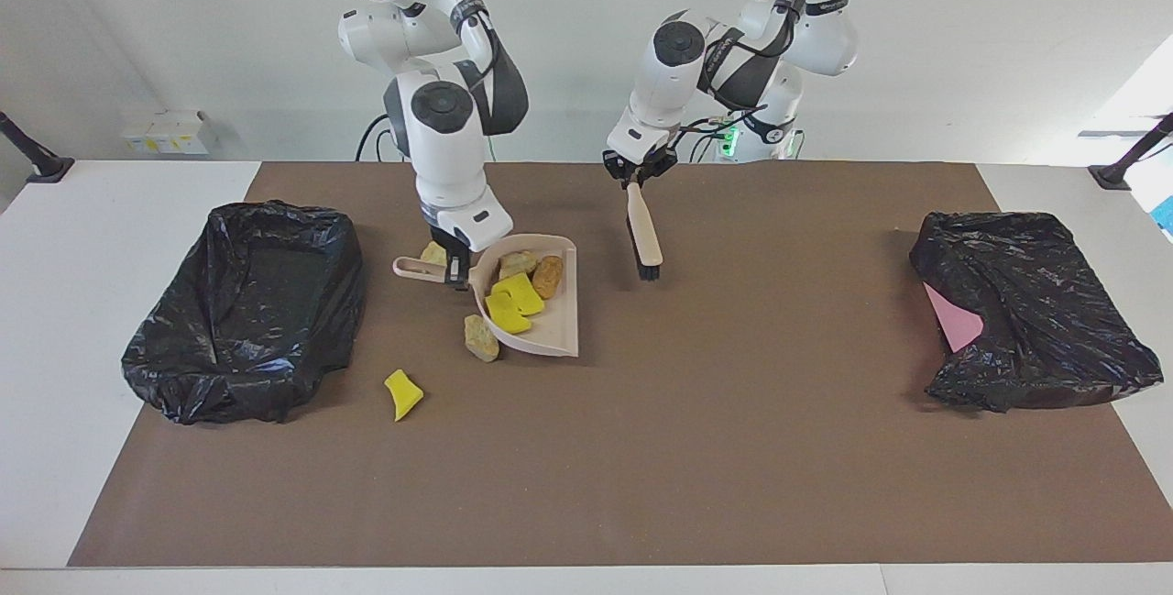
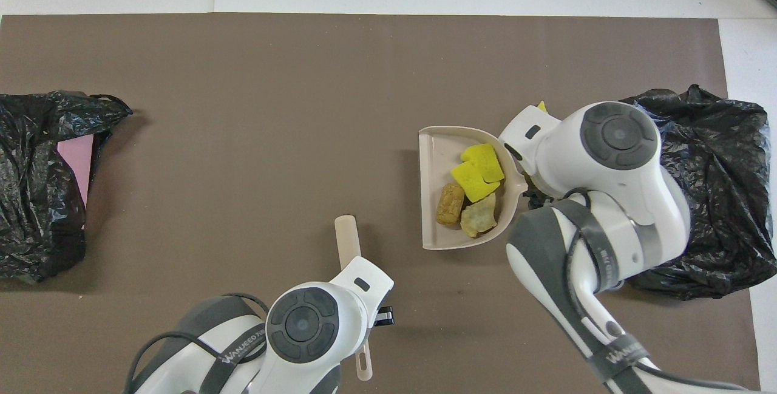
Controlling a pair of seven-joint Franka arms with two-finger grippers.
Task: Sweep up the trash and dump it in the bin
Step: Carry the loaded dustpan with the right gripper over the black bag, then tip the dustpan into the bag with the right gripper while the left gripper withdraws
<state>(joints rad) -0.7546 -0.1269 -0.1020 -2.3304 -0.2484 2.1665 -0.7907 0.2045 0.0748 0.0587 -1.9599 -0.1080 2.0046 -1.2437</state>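
while both jaws clamped: right on smooth beige dustpan, left on brush.

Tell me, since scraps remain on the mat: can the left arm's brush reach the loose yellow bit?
Probably not directly: the raised dustpan held by the right gripper hangs between the brush and the yellow bit.

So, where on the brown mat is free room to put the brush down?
Bare mat lies between the brush and the crumpled bag. It is crowded between the dustpan and the open bin, where scraps lie.
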